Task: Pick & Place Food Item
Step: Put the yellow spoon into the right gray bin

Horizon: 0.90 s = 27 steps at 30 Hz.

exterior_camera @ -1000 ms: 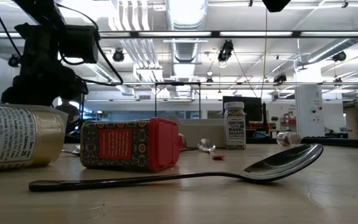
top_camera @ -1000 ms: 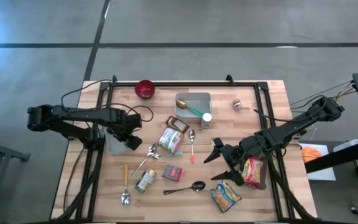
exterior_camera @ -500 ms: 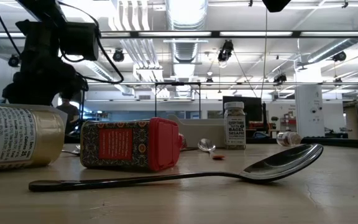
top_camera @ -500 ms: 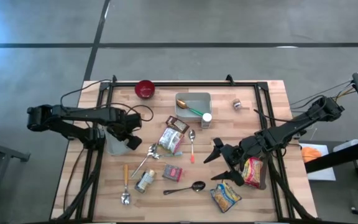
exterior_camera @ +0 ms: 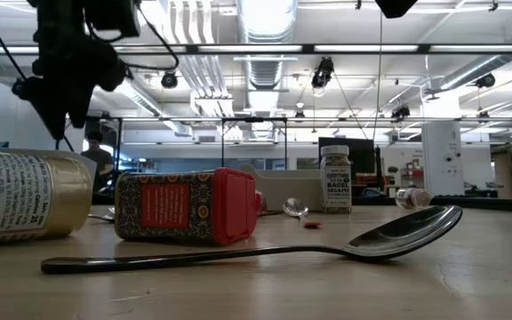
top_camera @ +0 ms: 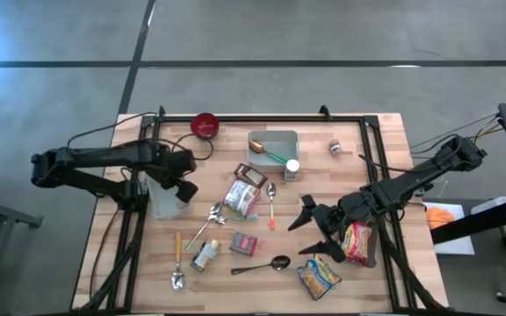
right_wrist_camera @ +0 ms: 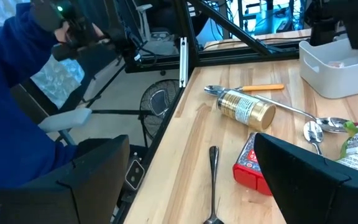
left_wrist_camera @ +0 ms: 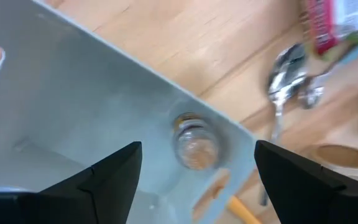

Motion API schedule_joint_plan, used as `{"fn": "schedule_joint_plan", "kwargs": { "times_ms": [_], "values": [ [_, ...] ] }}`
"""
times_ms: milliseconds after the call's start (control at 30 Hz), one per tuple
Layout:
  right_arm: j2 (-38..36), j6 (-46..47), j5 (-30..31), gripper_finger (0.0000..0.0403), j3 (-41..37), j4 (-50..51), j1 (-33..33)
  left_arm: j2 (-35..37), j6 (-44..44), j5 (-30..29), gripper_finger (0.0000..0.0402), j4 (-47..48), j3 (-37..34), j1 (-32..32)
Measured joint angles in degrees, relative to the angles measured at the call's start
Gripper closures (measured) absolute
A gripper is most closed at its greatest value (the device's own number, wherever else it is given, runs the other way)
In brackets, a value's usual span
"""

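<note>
High view stares straight down on the whole table (top_camera: pixel 385 132); low view skims level, right behind the black spoon (exterior_camera: pixel 238 252); of the wrist views, only the right shows that spoon.

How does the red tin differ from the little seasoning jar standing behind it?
The red tin lies on its side; the seasoning jar stands upright. The tin is patterned red with a red cap; the jar has a pale label. Both sit on the table.
</note>
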<state>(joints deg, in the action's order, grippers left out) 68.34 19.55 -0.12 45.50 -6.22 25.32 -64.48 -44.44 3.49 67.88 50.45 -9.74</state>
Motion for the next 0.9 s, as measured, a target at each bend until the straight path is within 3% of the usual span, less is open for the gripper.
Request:
{"fn": "schedule_joint_plan", "kwargs": {
  "times_ms": [133,333,600,900],
  "values": [
    [0.00,0.00,-0.01,0.0060,0.00,0.00,0.71,0.27,-3.65,-0.03,0.0085,-0.16,1.70,5.83],
    [0.00,0.00,0.04,0.0060,-0.04,-0.01,0.96,-1.90,-13.90,-2.89,0.0085,-4.12,3.02,20.48],
    [0.00,-0.05,0.09,0.0060,-0.09,-0.07,0.92,-9.32,-28.57,-6.42,0.0085,-10.32,3.52,37.28],
    [0.00,-0.24,0.12,0.0060,-0.09,-0.87,0.42,-22.68,-30.85,-8.46,0.0085,-12.80,12.94,42.55]
  ]
}}
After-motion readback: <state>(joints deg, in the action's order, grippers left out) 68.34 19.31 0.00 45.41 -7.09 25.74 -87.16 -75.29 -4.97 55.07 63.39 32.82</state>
